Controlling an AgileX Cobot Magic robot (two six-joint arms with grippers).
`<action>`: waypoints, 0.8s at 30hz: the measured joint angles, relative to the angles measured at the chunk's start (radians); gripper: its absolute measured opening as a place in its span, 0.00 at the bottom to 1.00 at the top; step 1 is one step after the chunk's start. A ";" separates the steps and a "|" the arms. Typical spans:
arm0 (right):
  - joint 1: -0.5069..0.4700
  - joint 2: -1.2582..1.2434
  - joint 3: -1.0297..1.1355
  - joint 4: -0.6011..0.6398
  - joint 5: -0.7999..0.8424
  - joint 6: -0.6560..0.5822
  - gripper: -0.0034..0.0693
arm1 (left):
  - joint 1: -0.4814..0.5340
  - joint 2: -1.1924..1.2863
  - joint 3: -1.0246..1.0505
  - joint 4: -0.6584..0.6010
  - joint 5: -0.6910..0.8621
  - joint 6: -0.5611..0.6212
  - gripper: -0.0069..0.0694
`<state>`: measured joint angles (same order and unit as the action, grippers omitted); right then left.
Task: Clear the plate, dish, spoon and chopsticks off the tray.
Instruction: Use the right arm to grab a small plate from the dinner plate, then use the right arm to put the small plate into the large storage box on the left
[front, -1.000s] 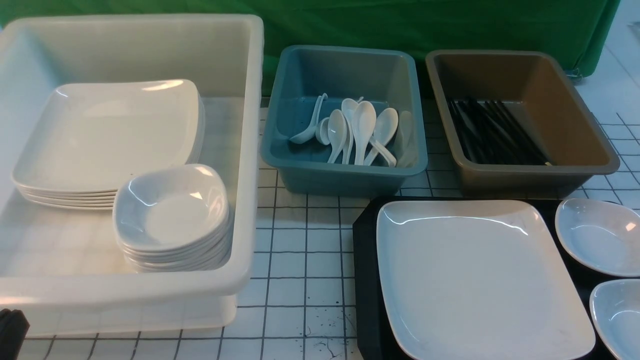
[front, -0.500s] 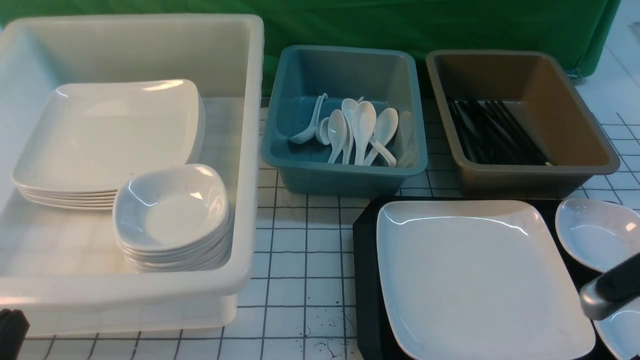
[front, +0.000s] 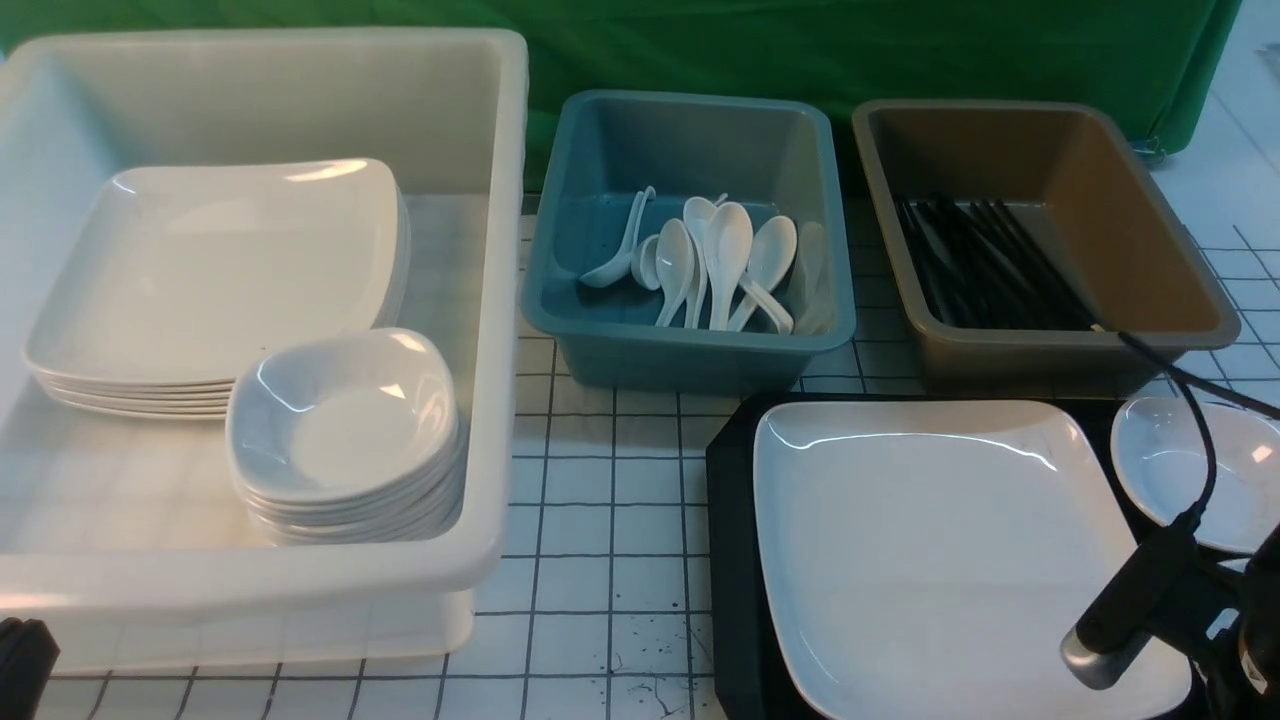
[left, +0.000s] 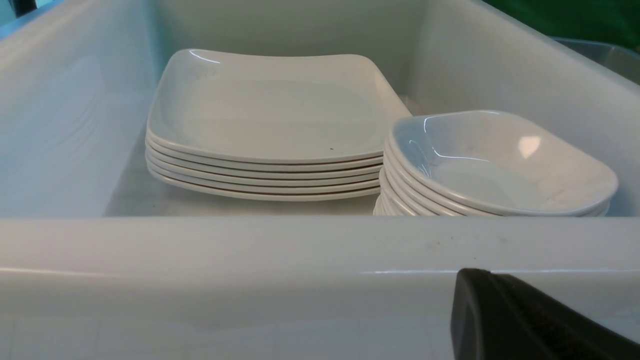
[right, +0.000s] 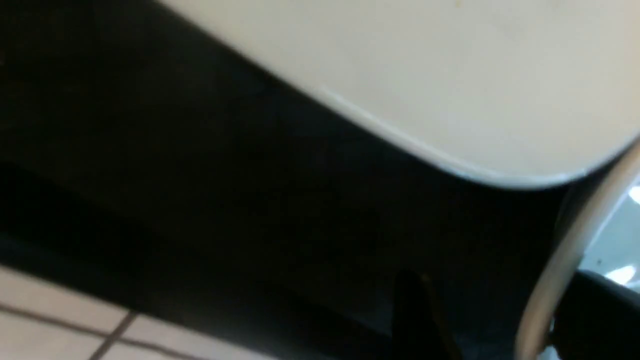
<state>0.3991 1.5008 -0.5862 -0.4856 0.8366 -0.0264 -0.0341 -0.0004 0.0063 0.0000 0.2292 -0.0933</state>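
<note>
R gripper (right: 505, 325) sits low at the near-right corner of the tray (front: 728, 560). Its wrist view shows two dark finger shapes w/ a thin white curved rim (right: 565, 270) running betw. them, but the shot is blurred, so can't tell how wide the jaws stand or whether they grip anything. L gripper (front: 22, 660) is closed w/ nothing in it, at the near-left edge of the front view, just outside the near wall of the white tub (front: 500, 300).

Plate (front: 950, 560): big, glossy white, square w/ rounded corners and a shallow raised rim, bare on top. It lies flat on the black tray and covers most of it. A small deep white dish (front: 1165, 470) lies on the tray just right of the plate, partly behind the R arm's cable (front: 1207, 450).

Rel. to the R gripper, the plate's near-right corner is close beside it: the wrist view shows that rounded corner close up over black tray, w/ gridded tabletop (front: 600, 520) past the tray edge. Touching or apart, can't tell.

R arm (front: 1245, 640) comes in from the bottom-right corner, low, w/ a black silver-tipped cylinder (front: 1115, 625) slanting down over the plate's near-right corner. Of the L arm only the dark gripper tip shows.

Elsewhere: white tub holds a stack of plates (front: 210, 270) and a stack of dishes (front: 340, 430); behind the tray, a blue tub (front: 690, 355) w/ white spoons (front: 725, 255) and a brown tub (front: 1050, 360) w/ black chopsticks (front: 990, 265)
</note>
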 joint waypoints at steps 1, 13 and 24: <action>0.000 0.016 0.000 -0.010 -0.005 0.000 0.52 | 0.000 0.000 0.000 0.005 0.000 0.000 0.10; 0.001 0.056 -0.009 -0.078 0.039 0.003 0.27 | 0.000 0.000 0.000 0.005 0.000 0.001 0.10; 0.003 -0.083 -0.008 -0.070 0.180 0.074 0.13 | 0.000 0.000 0.000 0.000 0.000 0.012 0.10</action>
<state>0.4018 1.4174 -0.5938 -0.5553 1.0169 0.0479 -0.0341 -0.0004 0.0063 0.0000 0.2292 -0.0816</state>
